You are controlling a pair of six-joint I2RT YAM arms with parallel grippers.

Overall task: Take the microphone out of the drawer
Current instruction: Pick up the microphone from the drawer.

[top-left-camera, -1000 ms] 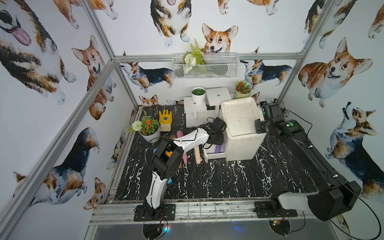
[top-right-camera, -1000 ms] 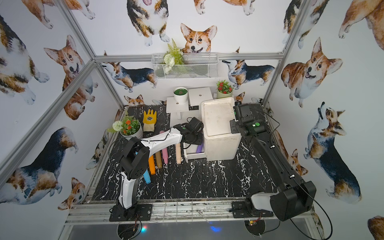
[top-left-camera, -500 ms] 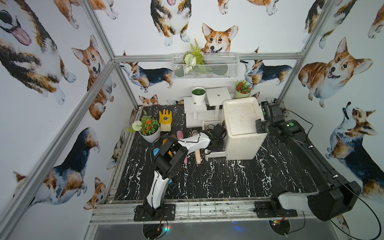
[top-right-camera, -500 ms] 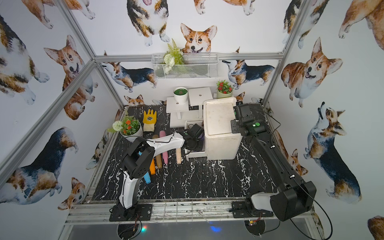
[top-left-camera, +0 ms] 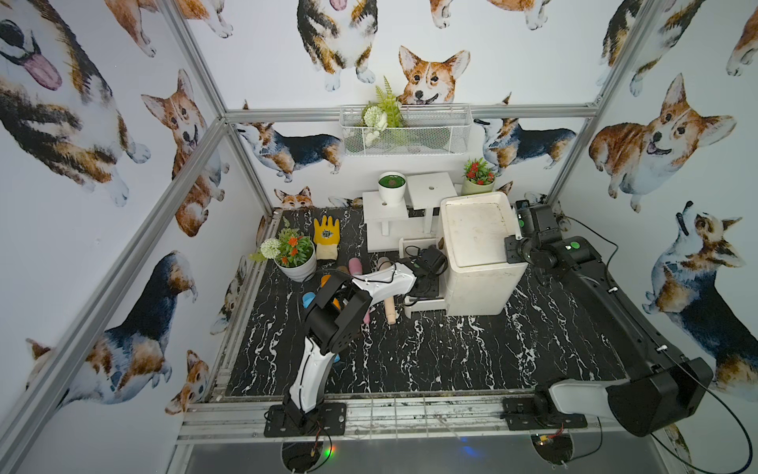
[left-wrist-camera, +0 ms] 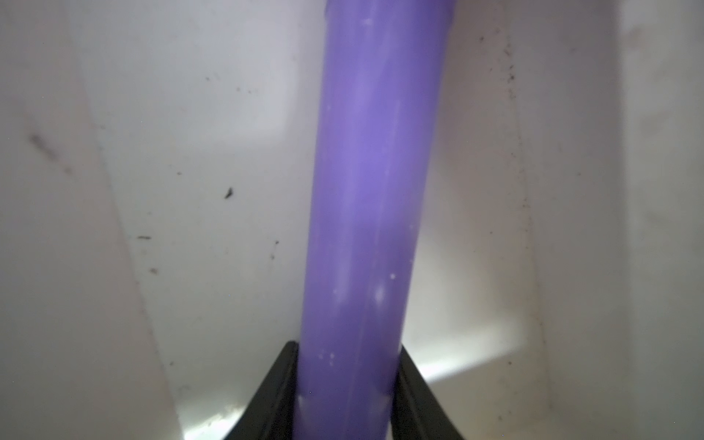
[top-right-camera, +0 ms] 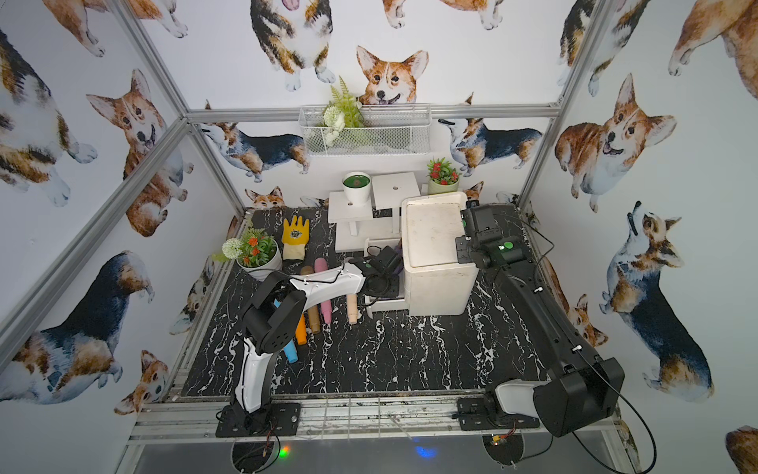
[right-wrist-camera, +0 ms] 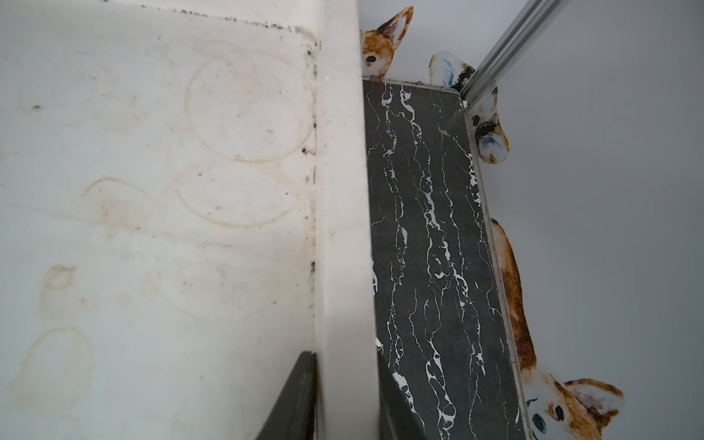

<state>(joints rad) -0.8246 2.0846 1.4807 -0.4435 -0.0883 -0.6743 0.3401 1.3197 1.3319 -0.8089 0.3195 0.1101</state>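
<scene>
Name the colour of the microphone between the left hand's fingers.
The microphone is plain purple, with no pattern; the left wrist view shows it best.

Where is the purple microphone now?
In the left wrist view the purple microphone lies inside the white drawer, its handle between the fingers of the left gripper. The drawer stands open beside the white cabinet.

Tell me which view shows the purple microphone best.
Left wrist view: the microphone fills the frame, its handle pinched between the jaws inside the drawer. In both top views the left arm mostly hides it. The right wrist view faces the cabinet instead.
</scene>
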